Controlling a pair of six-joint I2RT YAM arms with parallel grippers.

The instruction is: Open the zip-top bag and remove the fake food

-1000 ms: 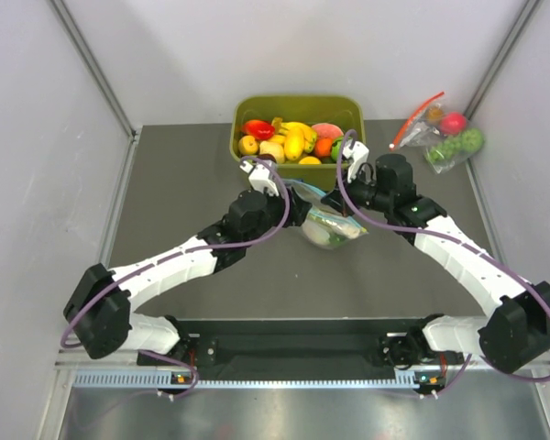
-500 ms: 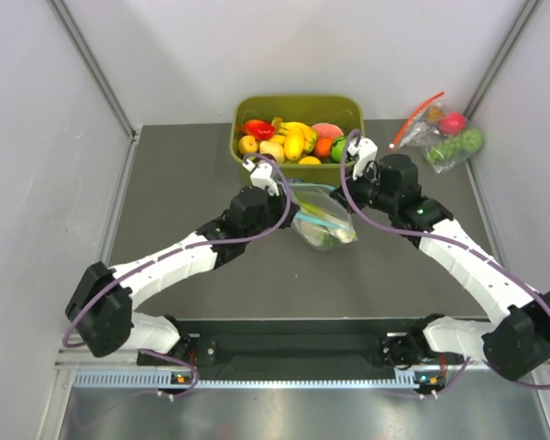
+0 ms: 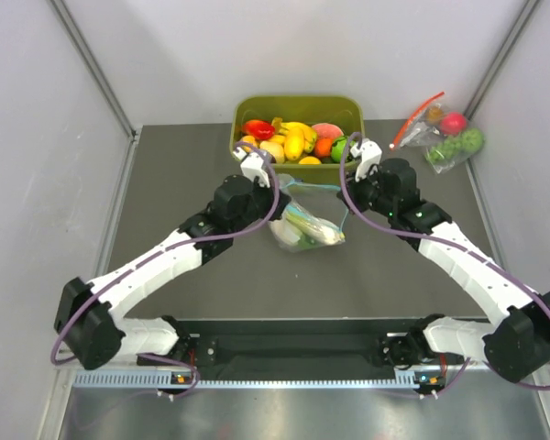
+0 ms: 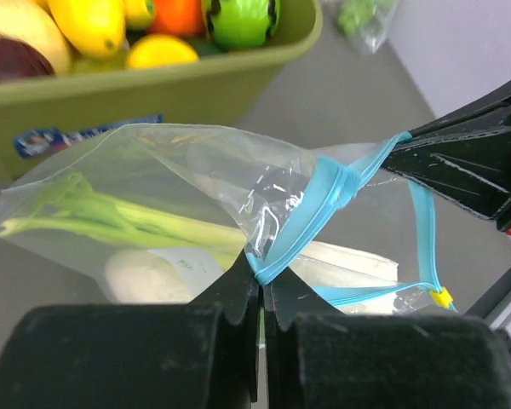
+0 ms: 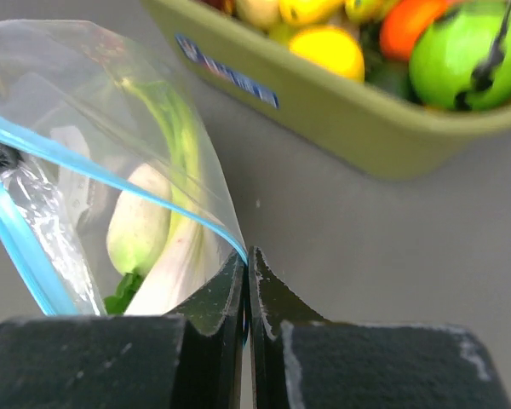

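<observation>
The clear zip-top bag (image 3: 304,226) hangs just above the table in front of the bin, stretched between both grippers. My left gripper (image 4: 261,277) is shut on one side of the blue zip strip (image 4: 324,200). My right gripper (image 5: 248,256) is shut on the opposite side of the strip, and its black fingers (image 4: 468,166) show in the left wrist view. The two sides of the strip stand apart. Inside lie the fake food pieces: a leek (image 4: 128,221), a white radish (image 5: 136,226) and a small dark green piece (image 5: 123,294).
A green bin (image 3: 298,107) of toy fruits stands right behind the bag, its wall (image 5: 366,128) close to both grippers. A second clear bag with a red strip (image 3: 440,133) lies at the back right. Grey walls enclose the table on both sides.
My left gripper has shut on the zip strip and drawn back to the left. The bag has swung left with it, and its mouth has spread wider. The right gripper stayed shut.
</observation>
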